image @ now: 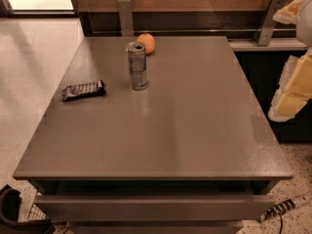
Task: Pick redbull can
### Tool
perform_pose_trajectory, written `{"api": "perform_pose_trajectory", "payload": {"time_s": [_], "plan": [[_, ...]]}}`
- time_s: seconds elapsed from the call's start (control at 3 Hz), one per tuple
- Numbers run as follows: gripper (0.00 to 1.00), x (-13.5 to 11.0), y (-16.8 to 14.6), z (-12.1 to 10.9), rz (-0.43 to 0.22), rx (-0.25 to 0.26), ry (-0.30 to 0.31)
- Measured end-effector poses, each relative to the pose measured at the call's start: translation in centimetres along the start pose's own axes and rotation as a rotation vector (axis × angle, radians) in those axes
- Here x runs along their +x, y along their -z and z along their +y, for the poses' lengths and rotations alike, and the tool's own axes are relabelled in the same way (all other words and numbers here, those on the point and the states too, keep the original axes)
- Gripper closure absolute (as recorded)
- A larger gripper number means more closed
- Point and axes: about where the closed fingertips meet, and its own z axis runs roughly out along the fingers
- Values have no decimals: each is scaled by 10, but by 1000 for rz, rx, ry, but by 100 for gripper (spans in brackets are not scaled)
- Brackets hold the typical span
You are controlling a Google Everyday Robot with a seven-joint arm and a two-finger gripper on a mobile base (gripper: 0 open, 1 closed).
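The redbull can (138,66) stands on the table (195,130). The gripper (292,89) hangs at its 3 o'clock; it is open and empty.

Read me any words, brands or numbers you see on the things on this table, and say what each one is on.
No text reads clearly.
redbull can: print on its side, too blurred to read.
dark wrapper: pale marks, too blurred to read.
orange: no text.
hand, at the right edge beyond the table: no markings seen.
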Motion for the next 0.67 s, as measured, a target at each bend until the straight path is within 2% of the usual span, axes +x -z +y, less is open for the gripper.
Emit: {"api": "perform_pose_trajectory", "payload": {"time_s": [0.33, 0.67], "plan": [[0, 0, 0, 0, 0, 0, 0], [0, -10, -9, -8, -93, 11, -20]]}}
